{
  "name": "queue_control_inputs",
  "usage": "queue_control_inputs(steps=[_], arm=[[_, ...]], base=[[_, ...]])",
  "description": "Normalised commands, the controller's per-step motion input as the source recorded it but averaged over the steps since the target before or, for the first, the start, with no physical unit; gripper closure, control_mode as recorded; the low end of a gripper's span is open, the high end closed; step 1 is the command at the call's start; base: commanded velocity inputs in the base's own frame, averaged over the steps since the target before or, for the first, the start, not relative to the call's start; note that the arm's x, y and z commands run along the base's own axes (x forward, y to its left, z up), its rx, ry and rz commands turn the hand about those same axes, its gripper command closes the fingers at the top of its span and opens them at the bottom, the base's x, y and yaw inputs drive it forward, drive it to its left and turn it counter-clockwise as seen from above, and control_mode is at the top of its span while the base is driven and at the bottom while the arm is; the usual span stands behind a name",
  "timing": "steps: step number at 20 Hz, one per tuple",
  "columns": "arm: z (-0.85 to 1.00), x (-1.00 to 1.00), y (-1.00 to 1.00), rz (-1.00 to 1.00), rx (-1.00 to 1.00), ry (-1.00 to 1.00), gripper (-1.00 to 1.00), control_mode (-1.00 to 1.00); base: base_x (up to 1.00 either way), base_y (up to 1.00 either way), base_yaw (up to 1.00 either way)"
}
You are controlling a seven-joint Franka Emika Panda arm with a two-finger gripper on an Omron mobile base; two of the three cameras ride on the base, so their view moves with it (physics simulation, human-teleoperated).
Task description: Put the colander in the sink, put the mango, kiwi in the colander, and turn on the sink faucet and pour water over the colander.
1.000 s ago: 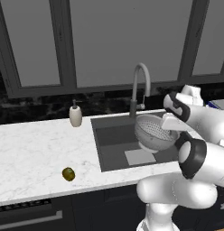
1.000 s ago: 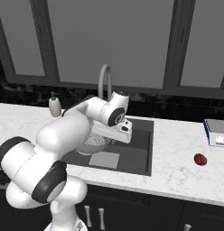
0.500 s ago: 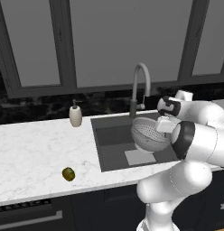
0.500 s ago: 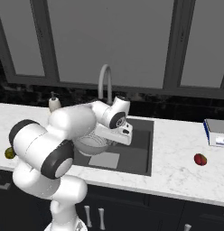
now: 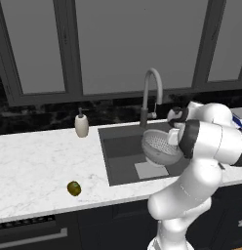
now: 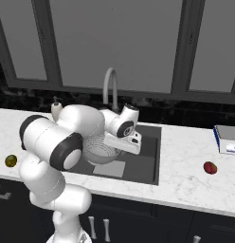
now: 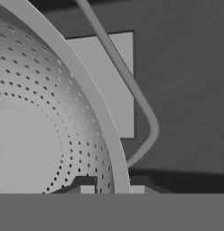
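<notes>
On the white marble tabletop (image 5: 35,166), seen left to right from the left base view: one olive-brown kiwi (image 5: 73,188) lies alone near the front edge, well apart from everything else. Behind it, by the dark backsplash, stands one white soap dispenser (image 5: 81,125), just left of the sink (image 5: 118,156). The single dark basin has one lighter grey square patch (image 5: 151,170) on its floor, and one grey gooseneck sink faucet (image 5: 151,95) arches over its back rim. No stream runs from the spout.

One silver perforated colander (image 5: 159,146) hangs tilted above the right part of the basin, over the pale patch, with the white arm folded around it from the right. In the hand view, the end effector (image 7: 112,188) has its two dark tips pressed on either side of the colander's rim beside one thin wire side handle (image 7: 136,97); it is clamped on the colander, whose dotted inner wall curves away to the left with the sink floor and pale patch beyond.

From the right base view, the colander sits between the arm's elbow and the wrist, above the basin. Farther right on the tabletop, one red mango (image 6: 210,167) lies alone about midway between the front and back edges, and one white-and-blue box (image 6: 227,138) rests at the far right edge of the frame.
</notes>
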Motion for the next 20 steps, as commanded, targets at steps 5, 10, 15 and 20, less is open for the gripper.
queue_control_inputs(steps=[5, 10, 15, 20], arm=[[-0.26, 0.12, -0.20, 0.00, 0.00, 0.00, 1.00, -1.00], [-0.29, 0.25, -0.08, -0.03, -0.02, 0.00, 1.00, -1.00], [-0.31, 0.33, 0.00, -0.08, -0.03, 0.04, 1.00, -1.00], [-0.35, 0.27, 0.00, -0.09, -0.05, 0.02, 1.00, -1.00]], base=[[0.00, 0.00, 0.00], [0.00, 0.00, 0.00], [0.00, 0.00, 0.00], [0.00, 0.00, 0.00]])
